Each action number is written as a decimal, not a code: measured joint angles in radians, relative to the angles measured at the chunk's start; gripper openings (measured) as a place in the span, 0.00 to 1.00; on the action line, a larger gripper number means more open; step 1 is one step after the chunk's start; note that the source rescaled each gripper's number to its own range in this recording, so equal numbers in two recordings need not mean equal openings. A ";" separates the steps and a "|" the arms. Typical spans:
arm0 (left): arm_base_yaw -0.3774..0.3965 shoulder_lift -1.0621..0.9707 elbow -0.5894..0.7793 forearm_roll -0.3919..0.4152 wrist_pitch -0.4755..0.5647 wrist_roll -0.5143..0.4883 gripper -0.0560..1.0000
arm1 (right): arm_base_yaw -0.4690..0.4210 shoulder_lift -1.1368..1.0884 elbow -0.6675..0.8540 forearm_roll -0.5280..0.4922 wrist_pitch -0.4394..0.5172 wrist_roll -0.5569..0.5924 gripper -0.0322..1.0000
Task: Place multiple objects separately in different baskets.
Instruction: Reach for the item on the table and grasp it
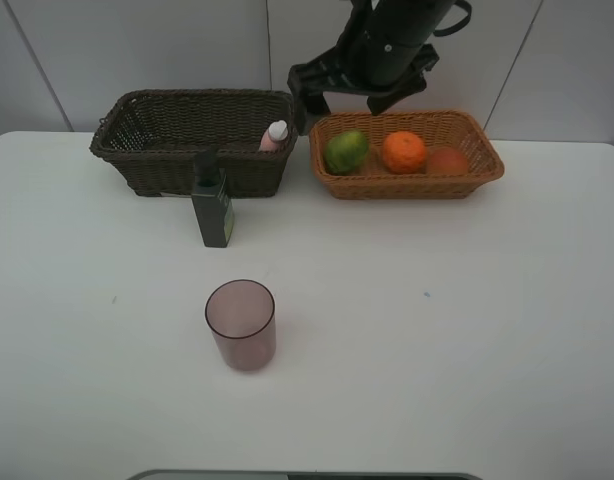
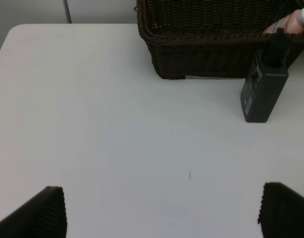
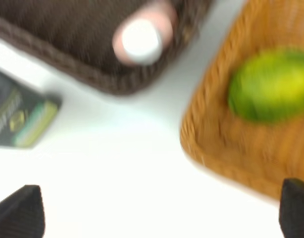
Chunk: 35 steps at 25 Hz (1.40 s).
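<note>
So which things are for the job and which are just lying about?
For the job: dark brown wicker basket, orange-tan wicker basket, round green fruit, round orange, reddish peach, pink white-capped bottle, dark green pump bottle, translucent mauve cup.
Just there: white table.

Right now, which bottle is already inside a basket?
The slim pink bottle with the white cap: it leans in a corner of the dark brown basket. The dark green pump bottle stands outside, on the table in front of that basket.

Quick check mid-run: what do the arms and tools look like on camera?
The right arm is black, bulky and rounded, with a dark cable looping near its top. The left tool and right tool show matte black wedge-shaped fingertips; the left's inner edges look ribbed.
</note>
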 joint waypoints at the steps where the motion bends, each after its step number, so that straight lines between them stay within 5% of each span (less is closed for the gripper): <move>1: 0.000 0.000 0.000 0.000 0.000 0.000 1.00 | -0.013 -0.038 0.044 0.012 0.001 -0.002 1.00; 7: 0.000 0.000 0.000 0.000 0.000 0.000 1.00 | -0.104 -0.220 0.231 0.026 0.043 0.008 1.00; 19: 0.000 0.000 0.000 0.000 0.000 0.000 1.00 | -0.394 -0.663 0.460 -0.012 0.314 0.008 1.00; 35: 0.000 0.000 0.000 0.000 0.000 0.000 1.00 | -0.422 -1.578 0.750 -0.029 0.343 -0.010 1.00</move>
